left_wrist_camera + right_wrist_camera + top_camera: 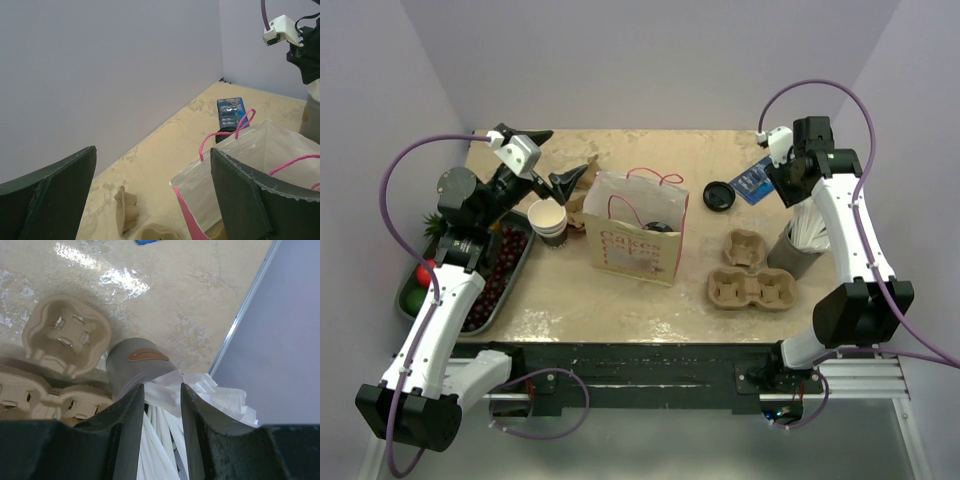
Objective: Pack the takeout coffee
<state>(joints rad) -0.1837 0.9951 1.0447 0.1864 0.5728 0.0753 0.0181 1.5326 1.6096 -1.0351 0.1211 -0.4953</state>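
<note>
Left hand [152,150] wide open, empty; right hand [161,387] narrowly parted over white straws [215,397], grip uncertain.

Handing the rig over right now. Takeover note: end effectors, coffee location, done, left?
left end effector: open, empty, up left of the paper bag.
right end effector: jaws narrowed around wrapped straws in the grey holder; grip unconfirmed.
takeout coffee: likely the dark shape inside the bag; not certain.
Done: coffee probably bagged. Left: confirm it, probably add a straw.
</note>
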